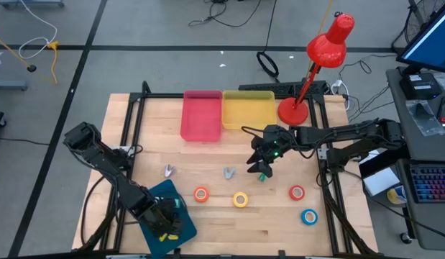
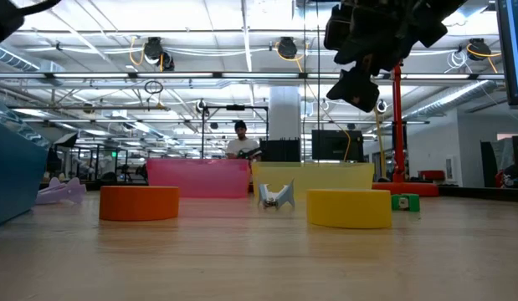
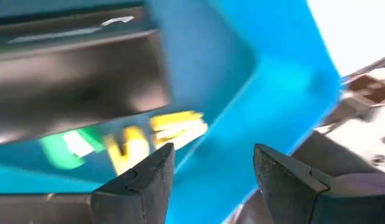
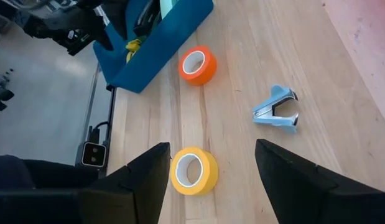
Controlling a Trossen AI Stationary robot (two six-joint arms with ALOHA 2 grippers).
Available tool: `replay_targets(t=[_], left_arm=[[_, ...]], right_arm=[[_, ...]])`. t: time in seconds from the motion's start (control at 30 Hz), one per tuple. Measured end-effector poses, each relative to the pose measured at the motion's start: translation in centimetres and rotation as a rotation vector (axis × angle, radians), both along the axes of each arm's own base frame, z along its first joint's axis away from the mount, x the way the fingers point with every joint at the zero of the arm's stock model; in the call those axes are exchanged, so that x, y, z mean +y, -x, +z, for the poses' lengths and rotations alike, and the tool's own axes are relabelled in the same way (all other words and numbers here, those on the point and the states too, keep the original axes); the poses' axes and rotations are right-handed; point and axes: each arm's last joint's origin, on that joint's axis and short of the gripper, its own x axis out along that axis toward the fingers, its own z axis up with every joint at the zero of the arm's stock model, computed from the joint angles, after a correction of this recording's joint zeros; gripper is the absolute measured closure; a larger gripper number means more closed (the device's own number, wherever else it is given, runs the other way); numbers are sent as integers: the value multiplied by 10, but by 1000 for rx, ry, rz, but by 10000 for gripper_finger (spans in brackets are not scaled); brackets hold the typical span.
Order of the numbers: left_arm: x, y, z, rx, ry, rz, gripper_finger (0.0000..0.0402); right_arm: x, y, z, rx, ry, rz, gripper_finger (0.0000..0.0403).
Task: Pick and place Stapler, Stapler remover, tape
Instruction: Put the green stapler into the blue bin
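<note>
My left gripper (image 1: 164, 219) (image 3: 214, 149) is open over the blue tray (image 1: 159, 196) at the table's near left. Yellow pieces (image 3: 158, 134) and a green one (image 3: 66, 149) lie in the tray. My right gripper (image 1: 264, 167) (image 4: 211, 146) (image 2: 359, 88) hangs open, high above the table's middle, holding nothing. Beneath it lie the yellow tape (image 4: 193, 170) and a small green stapler (image 1: 262, 177). Orange tape (image 1: 201, 193), red tape (image 1: 297, 192) and blue tape (image 1: 309, 216) lie flat on the wood. A blue-grey stapler remover (image 4: 277, 110) and a purple one (image 1: 169, 170) rest farther back.
A pink bin (image 1: 201, 115) and a yellow bin (image 1: 248, 109) stand side by side at the far edge. A red desk lamp (image 1: 308, 79) rises at the far right. A person (image 2: 240, 140) stands in the room behind the table.
</note>
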Motion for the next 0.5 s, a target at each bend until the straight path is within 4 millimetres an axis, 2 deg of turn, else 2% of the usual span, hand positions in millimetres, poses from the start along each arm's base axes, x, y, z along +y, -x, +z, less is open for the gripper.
replay_targets(t=[0.27, 0.5], left_arm=[[-7, -11, 9, -183, 48, 21, 183], [-15, -28, 32, -534, 80, 50, 183]], right_arm=[[0, 1, -1, 18, 2, 2, 175], [0, 1, -2, 21, 2, 3, 175]])
